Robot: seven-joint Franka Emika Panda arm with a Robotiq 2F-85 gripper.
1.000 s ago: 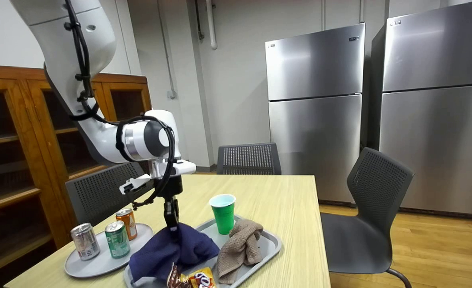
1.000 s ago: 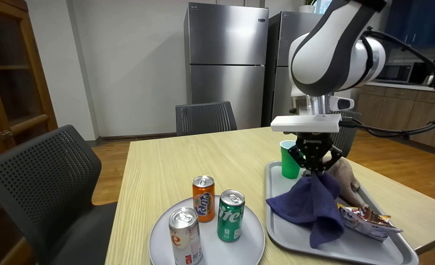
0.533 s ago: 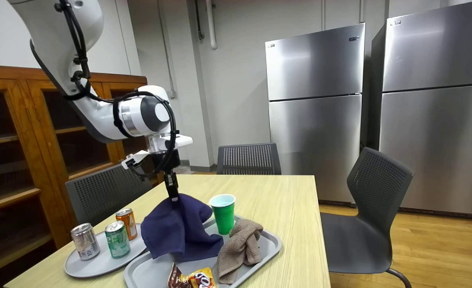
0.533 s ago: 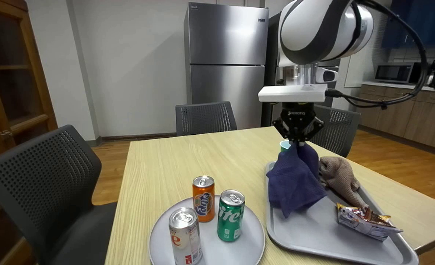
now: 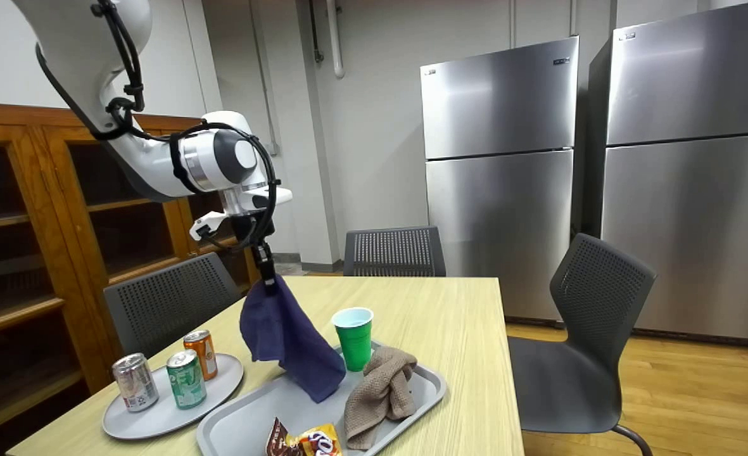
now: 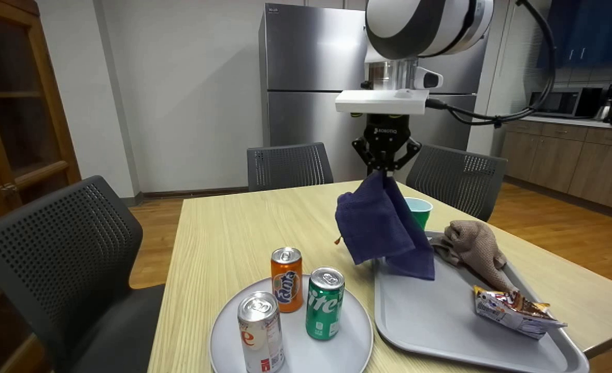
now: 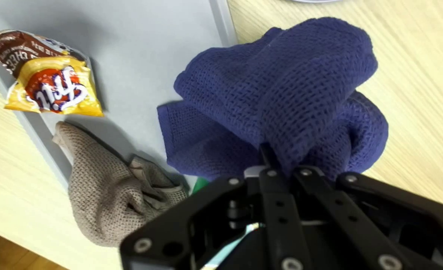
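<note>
Your gripper pinches the blue towel | risk: its dangling end may topple the green cup or 3 cans | cause: you swing too low

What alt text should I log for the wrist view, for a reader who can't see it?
A gripper holds a bunched dark blue cloth above a gray tray and a pale wooden table. At left, a crumpled brown cloth and snack packets lie on the tray; a green cup is mostly hidden behind the gripper.
</note>
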